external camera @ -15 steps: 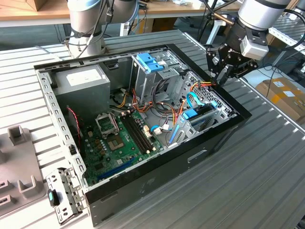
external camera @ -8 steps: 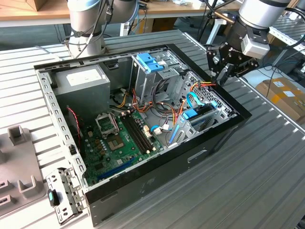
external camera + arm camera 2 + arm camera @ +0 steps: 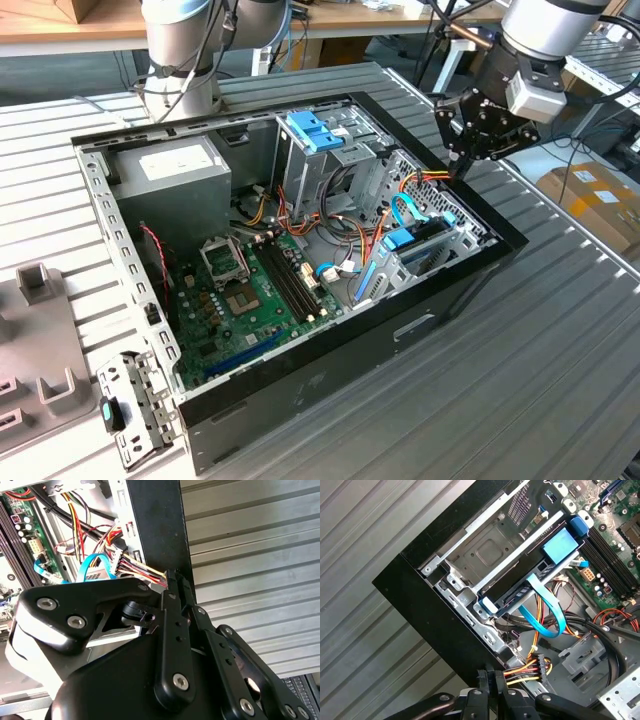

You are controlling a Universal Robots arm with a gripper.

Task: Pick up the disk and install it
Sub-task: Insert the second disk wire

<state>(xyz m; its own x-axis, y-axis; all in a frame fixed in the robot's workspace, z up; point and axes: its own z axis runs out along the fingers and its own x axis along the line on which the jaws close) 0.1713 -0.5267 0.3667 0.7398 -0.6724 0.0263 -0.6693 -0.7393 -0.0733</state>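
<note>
Gripper (image 3: pixel 462 165), fingers closed on a power cable, hovers over the case's (image 3: pixel 300 390) far right rim; the disk (image 3: pixel 520 587), rigid and fragile, sits in its bay, best handled by its blue rails.

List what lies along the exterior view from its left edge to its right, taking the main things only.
Grey fixture blocks → power supply → motherboard → blue drive-bay latch → blue ribbon cable → gripper, fingers shut on a power cable, at the case's rim → cardboard box.
</note>
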